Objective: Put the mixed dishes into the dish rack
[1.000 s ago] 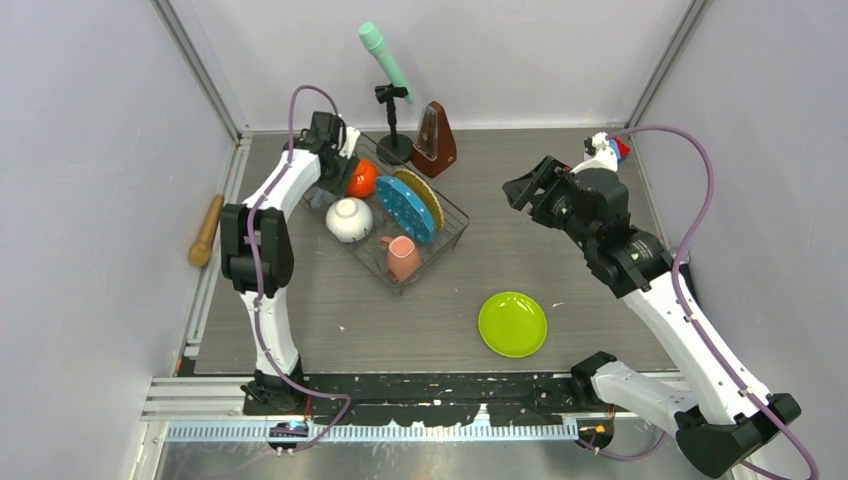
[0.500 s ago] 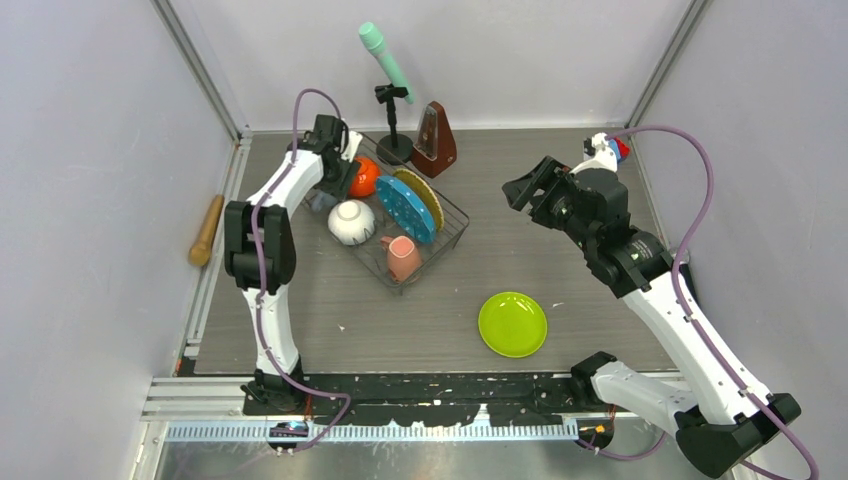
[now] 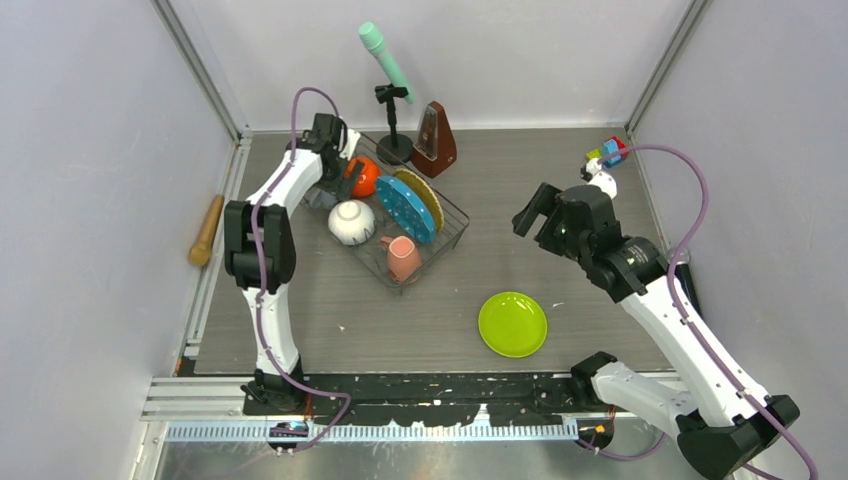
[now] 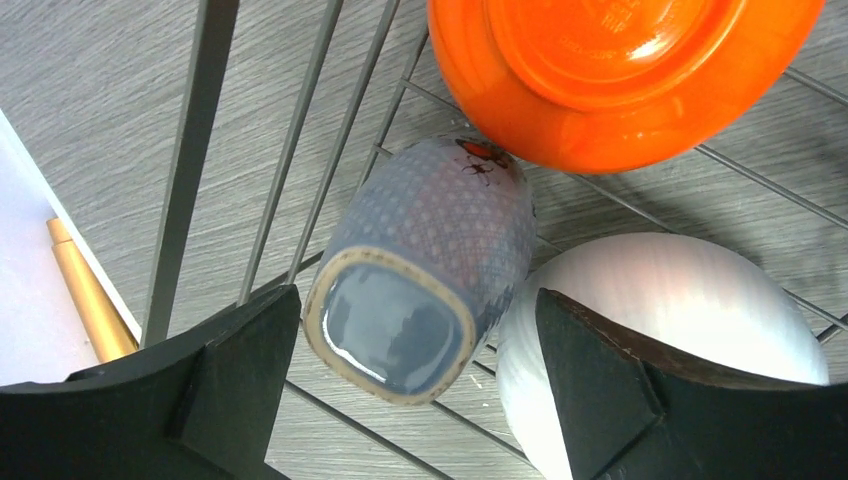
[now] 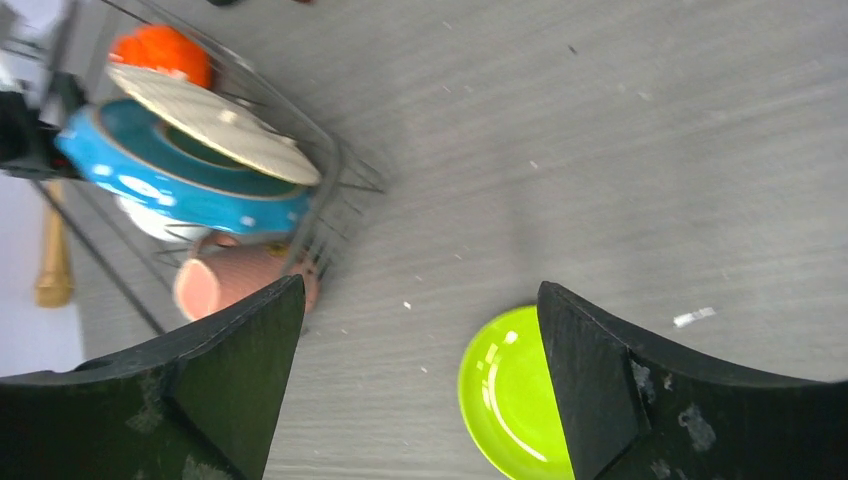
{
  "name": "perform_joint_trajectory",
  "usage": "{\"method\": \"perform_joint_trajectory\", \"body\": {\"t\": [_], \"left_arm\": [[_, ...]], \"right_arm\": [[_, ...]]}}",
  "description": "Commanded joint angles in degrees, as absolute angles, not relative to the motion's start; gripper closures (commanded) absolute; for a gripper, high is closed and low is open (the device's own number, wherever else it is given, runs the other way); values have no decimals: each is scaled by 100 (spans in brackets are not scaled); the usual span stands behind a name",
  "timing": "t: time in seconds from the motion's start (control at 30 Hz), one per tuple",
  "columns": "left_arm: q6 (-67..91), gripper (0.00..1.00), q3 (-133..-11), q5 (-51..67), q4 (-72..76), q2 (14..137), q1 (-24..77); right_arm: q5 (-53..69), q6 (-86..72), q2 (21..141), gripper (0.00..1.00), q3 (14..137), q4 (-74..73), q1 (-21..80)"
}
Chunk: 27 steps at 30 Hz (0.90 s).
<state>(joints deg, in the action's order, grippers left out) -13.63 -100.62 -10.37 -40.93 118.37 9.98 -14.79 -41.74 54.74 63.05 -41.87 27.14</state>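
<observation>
The dish rack (image 3: 455, 215) holds the orange bowl (image 3: 362, 178), white bowl (image 3: 350, 220), blue dotted plate (image 3: 405, 210), yellow plate (image 3: 425, 195) and pinkish-tan mug (image 3: 403, 258). My left gripper (image 4: 418, 300) hangs open over the rack's back left corner. The small grey mug (image 4: 425, 265) stands upside down on the wires between the fingers, touching neither, beside the orange bowl (image 4: 610, 70) and white bowl (image 4: 660, 330). The lime-green plate (image 3: 512, 324) lies flat on the table. My right gripper (image 3: 533, 208) is open and empty, above and behind the lime-green plate (image 5: 510, 400).
A brown metronome (image 3: 434, 140) and a black stand with a mint microphone (image 3: 385, 60) sit behind the rack. A wooden rolling pin (image 3: 206, 230) lies along the left wall. A small coloured toy (image 3: 608, 152) sits at the back right corner.
My right gripper has swung nearer, toward the lime-green plate, uncovering the toy at the back right. The left arm has barely shifted at the rack's corner.
</observation>
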Motion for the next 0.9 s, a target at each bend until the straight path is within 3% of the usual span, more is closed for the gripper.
{"method": "perform_joint_trajectory", "body": {"t": [0.0, 0.37, 0.53, 0.67, 0.87], "left_arm": [[-1297, 9, -10289, -1094, -4109, 11387, 985], [-1190, 7, -10671, -640, -4622, 10561, 1047], [-418, 10, -10963, 27, -5244, 10066, 1128], [677, 11, -10565, 1014, -5195, 9460, 1228], [1161, 12, -9813, 1202, -5168, 8583, 1705]], "right_arm": [[-1815, -4407, 5488, 8, 5955, -4846, 2705], [-1283, -5214, 4998, 12, 4467, -4899, 2707], [-1464, -5778, 4869, 19, 4069, -5230, 2707], [-1275, -6231, 4784, 20, 3735, -5296, 2707], [-1261, -6607, 4715, 16, 3324, -5459, 2709]]}}
